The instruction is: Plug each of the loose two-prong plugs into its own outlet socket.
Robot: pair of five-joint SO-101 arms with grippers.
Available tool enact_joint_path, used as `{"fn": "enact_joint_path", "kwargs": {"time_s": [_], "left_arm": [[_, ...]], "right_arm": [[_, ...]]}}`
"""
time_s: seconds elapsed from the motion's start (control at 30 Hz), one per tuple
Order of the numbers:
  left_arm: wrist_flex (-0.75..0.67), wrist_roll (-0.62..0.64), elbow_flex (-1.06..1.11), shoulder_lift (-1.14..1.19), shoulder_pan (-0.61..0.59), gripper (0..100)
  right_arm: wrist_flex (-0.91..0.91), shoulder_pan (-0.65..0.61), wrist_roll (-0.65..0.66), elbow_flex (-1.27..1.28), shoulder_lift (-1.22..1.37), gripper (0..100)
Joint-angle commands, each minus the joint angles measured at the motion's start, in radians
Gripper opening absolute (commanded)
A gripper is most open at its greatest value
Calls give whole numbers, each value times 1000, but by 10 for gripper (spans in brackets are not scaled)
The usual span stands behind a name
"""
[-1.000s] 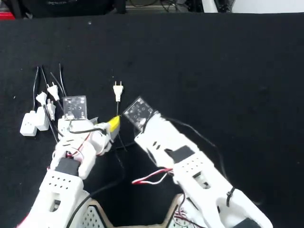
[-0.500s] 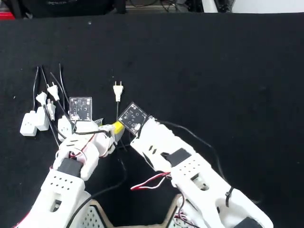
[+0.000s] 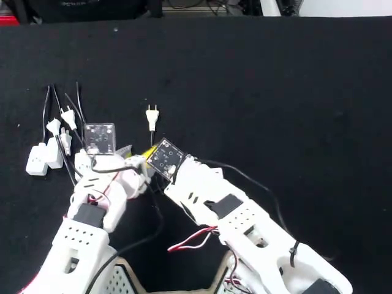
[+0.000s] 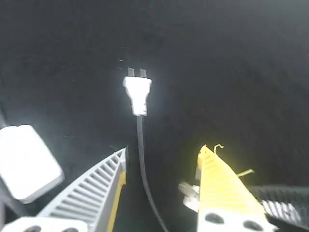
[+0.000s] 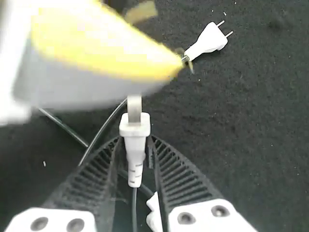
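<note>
Plug pinched in right pincer, left pincer spread wide, black cord running between its fingers.

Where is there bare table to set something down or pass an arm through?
The right half of the table is bare, and so is the far strip beyond the lone plug. It is crowded at the left edge, with loose plugs and socket blocks, and mid-table, where the left gripper and the right gripper, shut on the held plug, sit close together.
</note>
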Motion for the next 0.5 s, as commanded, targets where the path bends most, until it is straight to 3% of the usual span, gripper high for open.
{"fn": "enact_joint_path", "kwargs": {"time_s": [0.0,0.47], "left_arm": [[-20,-18,-2,-15,18,238],[-21,-26,16,-15,16,235]], "right_arm": [[0,-6,-6,-28,-42,11],[140,-8,-8,58,-400,11]]}}
